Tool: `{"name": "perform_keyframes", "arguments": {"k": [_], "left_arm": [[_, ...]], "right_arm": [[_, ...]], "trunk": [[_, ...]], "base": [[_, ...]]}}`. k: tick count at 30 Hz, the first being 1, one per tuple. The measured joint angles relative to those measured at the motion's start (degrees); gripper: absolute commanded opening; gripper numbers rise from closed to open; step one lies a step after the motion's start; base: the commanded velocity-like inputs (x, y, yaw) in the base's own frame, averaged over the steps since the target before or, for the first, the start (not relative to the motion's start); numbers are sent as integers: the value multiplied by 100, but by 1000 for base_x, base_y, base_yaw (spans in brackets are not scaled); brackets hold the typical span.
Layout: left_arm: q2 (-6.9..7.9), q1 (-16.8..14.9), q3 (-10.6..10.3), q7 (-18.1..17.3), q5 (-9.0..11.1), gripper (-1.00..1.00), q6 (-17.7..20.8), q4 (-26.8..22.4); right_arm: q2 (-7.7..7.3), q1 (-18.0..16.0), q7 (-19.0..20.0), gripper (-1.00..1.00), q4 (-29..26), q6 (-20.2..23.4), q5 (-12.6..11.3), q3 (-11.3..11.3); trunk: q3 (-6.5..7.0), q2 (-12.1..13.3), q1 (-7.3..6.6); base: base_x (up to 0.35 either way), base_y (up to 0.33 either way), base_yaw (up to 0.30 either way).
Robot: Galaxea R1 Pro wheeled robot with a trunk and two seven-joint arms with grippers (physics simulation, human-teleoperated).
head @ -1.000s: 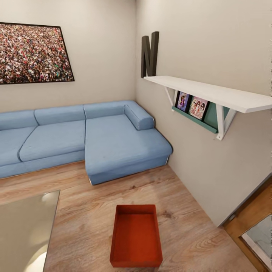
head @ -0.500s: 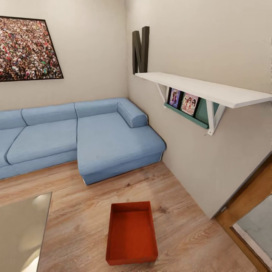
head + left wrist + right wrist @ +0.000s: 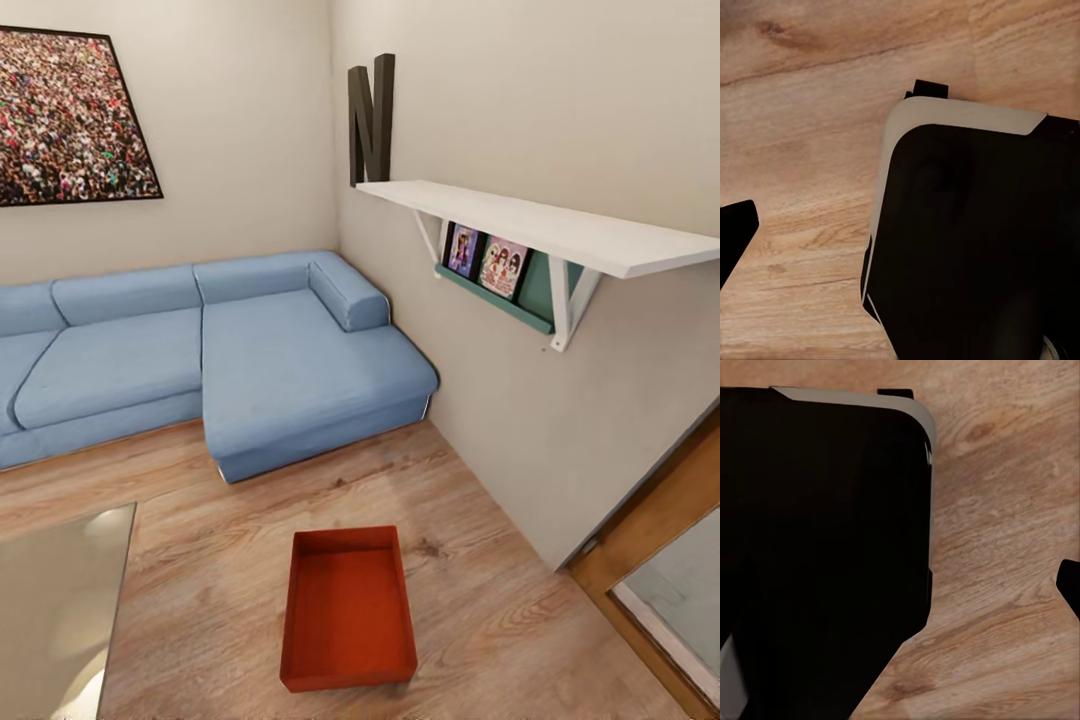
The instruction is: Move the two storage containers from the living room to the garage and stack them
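Observation:
One red-orange storage container sits open-topped and empty on the living room's light wood planks, low in the head view, a little short of the blue corner sofa. Nothing is touching it. In the left wrist view a dark fingertip shows at the picture's edge over wood planks, beside the robot's black-and-white body. In the right wrist view another dark fingertip shows at the edge, beside the same dark body. Whether either gripper is open or shut cannot be made out.
A glass-topped table stands to the container's left. A pale wall with a white shelf runs along the right. A wooden door frame is at the lower right. A framed crowd picture hangs above the sofa.
The whole head view has shifted, so the camera has moved: sofa and container now sit slightly further left and higher in the picture. Nothing in the room itself has moved.

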Motion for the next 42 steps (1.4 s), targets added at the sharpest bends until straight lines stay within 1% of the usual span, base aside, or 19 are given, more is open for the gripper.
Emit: {"name": "perform_keyframes", "arguments": {"k": [27,42], "left_arm": [[0,0,-2,0,0,100,-1,0],[0,0,-2,0,0,100,-1,-1]], "right_arm": [[0,0,-2,100,0,7,0,-15],[-8,-1,5,100,0,9,0,-15]], "trunk": [[-230,0,0],[-340,0,0]], "base": [[0,0,78],[0,0,150]]}}
